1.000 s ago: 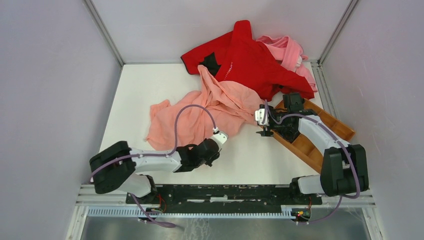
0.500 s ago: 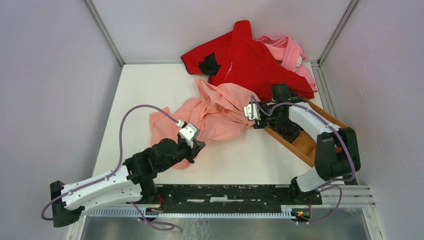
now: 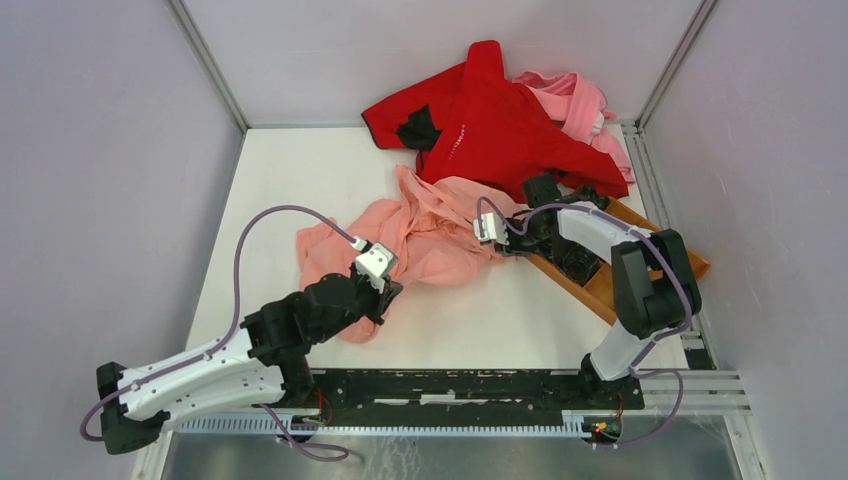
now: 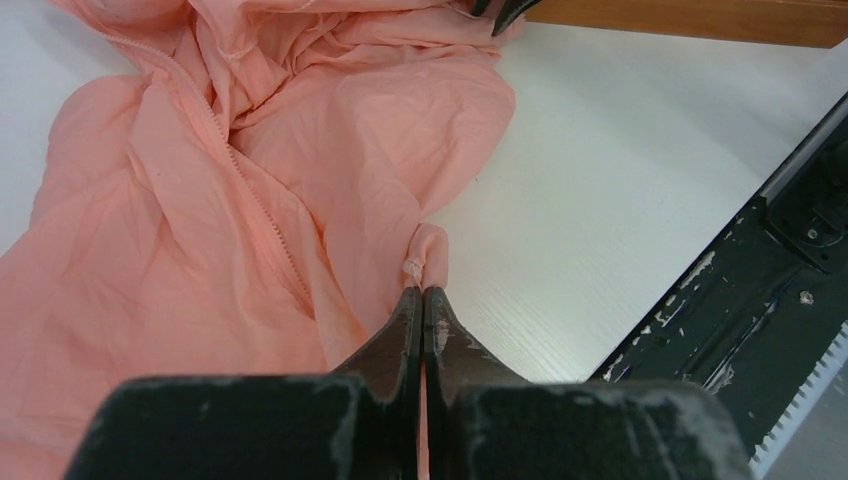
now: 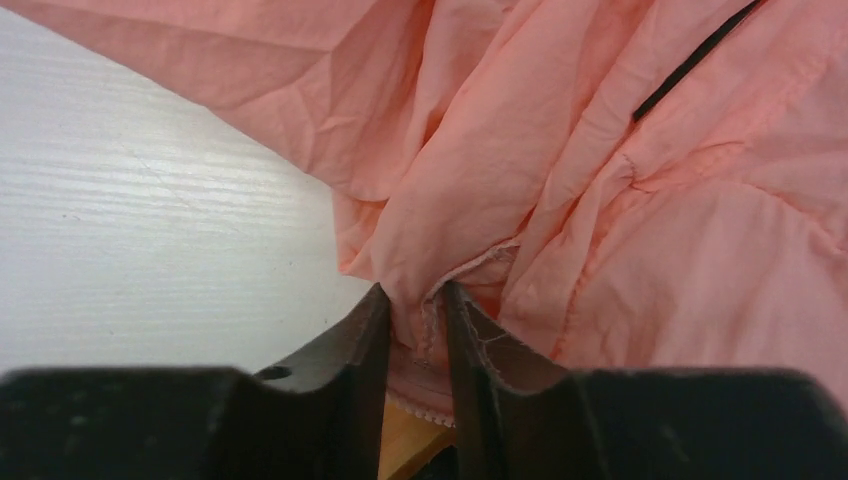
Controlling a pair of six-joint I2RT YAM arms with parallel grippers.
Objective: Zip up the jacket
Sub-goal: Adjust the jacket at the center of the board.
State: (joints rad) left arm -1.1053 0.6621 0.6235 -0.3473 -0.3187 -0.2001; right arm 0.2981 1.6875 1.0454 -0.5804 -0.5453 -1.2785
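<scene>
While the left tool (image 4: 422, 292) stays pressed together on a small fold of the jacket (image 3: 430, 232) near edge, its arm has risen and carried that pinch up above the table. The jacket lies crumpled mid-surface (image 3: 520, 310), in front of the red garment (image 3: 500, 120), still unzipped; one zipper track (image 4: 250, 190) runs open across the fabric. At its right edge the right tool (image 5: 412, 300), spread over the wooden tray (image 3: 612, 282) a second ago, has come down and narrowed onto a bunched fold, now pinching it, with cloth filling the gap. Judgement: both edges are held, so the garment can be pulled flat; zipping itself is not begun.
</scene>
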